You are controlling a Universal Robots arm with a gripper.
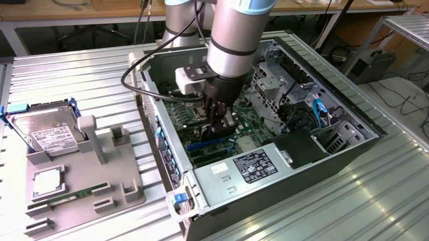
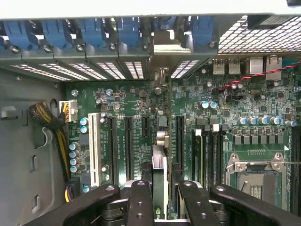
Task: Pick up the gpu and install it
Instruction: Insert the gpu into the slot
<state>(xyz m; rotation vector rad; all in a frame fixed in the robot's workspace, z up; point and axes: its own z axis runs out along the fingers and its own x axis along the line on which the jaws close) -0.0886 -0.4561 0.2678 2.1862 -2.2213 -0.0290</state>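
My gripper (image 1: 220, 123) reaches down into the open computer case (image 1: 333, 90) and is shut on the gpu (image 1: 210, 136), a dark flat card held on edge just above the motherboard (image 1: 253, 123). In the wrist view the gpu (image 2: 159, 162) shows edge-on between my black fingers (image 2: 141, 197). It runs along the row of expansion slots, and its silver bracket end points at the rear slot openings (image 2: 164, 49). My gripper (image 2: 164, 188) clamps the card from both sides. Whether the card sits in a slot I cannot tell.
A grey fixture tray (image 1: 114, 188) at the exterior view's left holds a silver hard drive (image 1: 47, 133), a processor (image 1: 47, 182) and a RAM stick (image 1: 70, 197). Inside the case are a drive cage (image 1: 282, 88), a power supply (image 1: 258, 165), blue cables (image 1: 318, 108) and the CPU socket (image 2: 254, 176).
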